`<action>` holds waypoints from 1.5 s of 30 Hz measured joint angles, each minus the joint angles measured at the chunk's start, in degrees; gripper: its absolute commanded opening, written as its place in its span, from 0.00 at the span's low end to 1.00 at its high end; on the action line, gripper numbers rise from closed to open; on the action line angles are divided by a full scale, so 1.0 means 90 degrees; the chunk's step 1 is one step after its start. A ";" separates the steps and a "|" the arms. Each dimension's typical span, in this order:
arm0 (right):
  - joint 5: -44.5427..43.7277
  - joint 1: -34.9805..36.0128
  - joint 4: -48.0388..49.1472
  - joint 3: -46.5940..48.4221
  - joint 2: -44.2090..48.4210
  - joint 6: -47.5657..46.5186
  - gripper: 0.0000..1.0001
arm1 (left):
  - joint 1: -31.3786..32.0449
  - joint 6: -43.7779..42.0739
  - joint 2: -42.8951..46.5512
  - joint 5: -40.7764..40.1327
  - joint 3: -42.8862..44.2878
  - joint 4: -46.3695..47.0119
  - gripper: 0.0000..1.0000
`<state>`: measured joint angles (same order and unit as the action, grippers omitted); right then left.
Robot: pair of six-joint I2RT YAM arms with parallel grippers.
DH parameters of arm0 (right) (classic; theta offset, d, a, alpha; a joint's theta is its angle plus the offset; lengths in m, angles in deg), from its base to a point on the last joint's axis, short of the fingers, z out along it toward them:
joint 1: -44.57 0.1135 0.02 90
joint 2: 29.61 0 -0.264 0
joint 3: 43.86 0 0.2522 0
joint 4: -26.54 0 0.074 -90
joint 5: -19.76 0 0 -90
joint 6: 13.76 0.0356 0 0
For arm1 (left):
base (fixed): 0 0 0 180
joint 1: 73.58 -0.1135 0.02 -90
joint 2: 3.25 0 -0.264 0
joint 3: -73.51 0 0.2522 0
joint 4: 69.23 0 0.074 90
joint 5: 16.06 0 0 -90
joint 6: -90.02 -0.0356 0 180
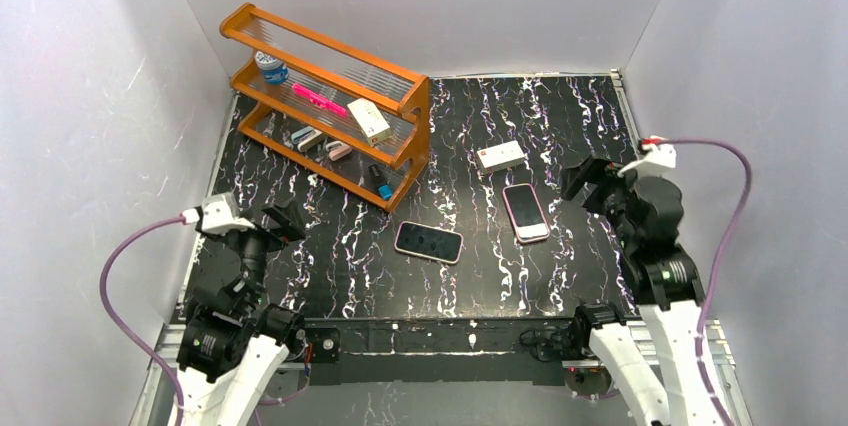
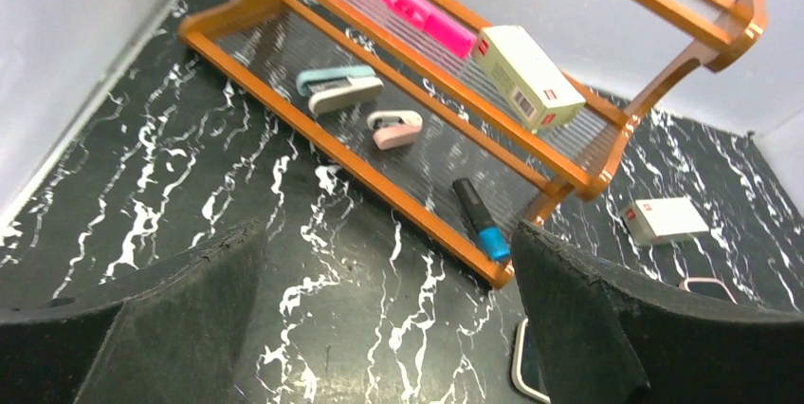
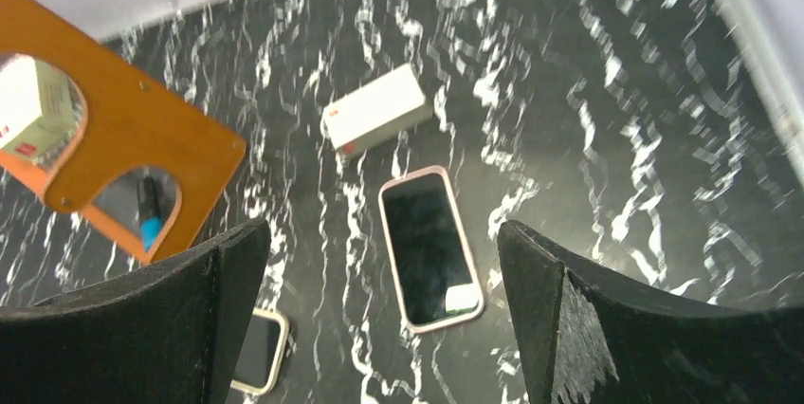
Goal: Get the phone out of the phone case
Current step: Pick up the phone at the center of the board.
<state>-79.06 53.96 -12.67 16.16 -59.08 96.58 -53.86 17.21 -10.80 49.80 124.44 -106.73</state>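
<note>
Two phones lie face up on the black marbled table. One with a pink rim [image 1: 525,212] lies right of centre, lengthwise away from me. One with a pale cream rim [image 1: 428,241] lies crosswise at the centre. My right gripper [image 1: 585,181] is open and empty, hovering just right of the pink-rimmed phone. In the right wrist view that phone [image 3: 429,248] lies between the open fingers below the gripper [image 3: 381,233], and the cream-rimmed phone [image 3: 258,351] shows at lower left. My left gripper [image 1: 285,218] is open and empty at the left. Its wrist view [image 2: 384,262] shows only a corner of the cream-rimmed phone [image 2: 523,366].
An orange wooden rack [image 1: 330,106] stands at the back left with staplers, a pink item, a white box, a marker and a can. A small white box [image 1: 500,156] lies behind the pink-rimmed phone. White walls enclose the table on three sides.
</note>
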 measured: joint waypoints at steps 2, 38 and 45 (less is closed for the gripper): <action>0.0272 0.0000 -0.0260 0.0136 -0.0546 0.0223 0.99 | 0.0000 0.0100 -0.0279 0.0158 0.0039 -0.0027 0.98; 0.1302 0.0253 -0.0539 0.1020 -0.6982 0.0126 0.99 | -0.0024 0.0423 -0.1639 0.1940 0.0129 -0.0214 0.98; 0.0826 0.0614 -0.0714 0.1185 -0.7276 -0.0024 0.99 | -0.0063 0.0423 -0.1642 0.2079 0.0112 -0.0189 0.98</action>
<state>-71.62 59.49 -19.10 26.83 -124.57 96.36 -54.42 21.01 -25.58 68.51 125.45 -108.44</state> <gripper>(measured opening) 0.985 0.981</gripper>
